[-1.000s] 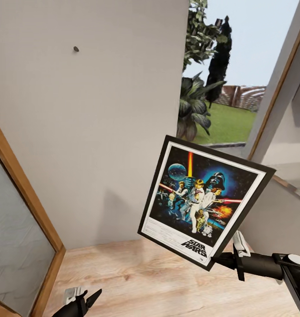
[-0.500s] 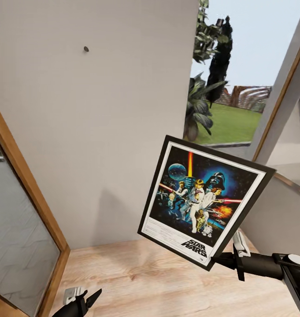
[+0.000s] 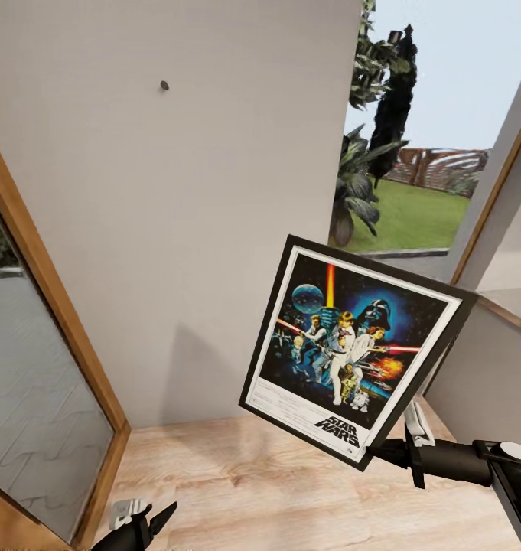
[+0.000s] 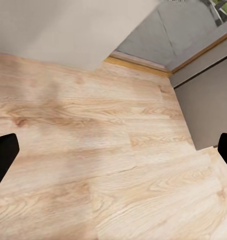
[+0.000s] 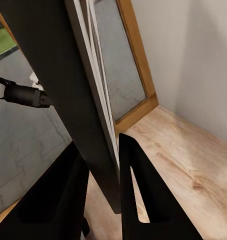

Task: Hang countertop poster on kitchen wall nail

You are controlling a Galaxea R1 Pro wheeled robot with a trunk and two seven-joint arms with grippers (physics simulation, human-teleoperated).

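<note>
- Star Wars poster [image 3: 354,350] held up in mid-air at right of the head view, tilted so its top leans rightward, artwork facing the camera, "STAR WARS" lettering at the lower edge.
- Right gripper [image 3: 402,444] clenched on the poster's lower right corner; arm reaching in from the right edge.
- In the right wrist view, two black fingers [image 5: 138,195] pinching the poster's black frame edge [image 5: 68,85] between them, the frame seen edge-on.
- Wall nail [image 3: 164,85] high on the plain pale grey wall [image 3: 199,214], up and left of the poster, well apart from it.
- Left gripper [image 3: 141,528] low at the near left, above the pale wood floor [image 3: 237,490]; fingertips [image 4: 3,157] spread wide in the left wrist view, released, nothing between them.
- Wood-framed glass door [image 3: 38,413] at far left, leaning across the corner.
- Garden beyond the opening at right: leafy plant [image 3: 359,191], green lawn [image 3: 413,222].
</note>
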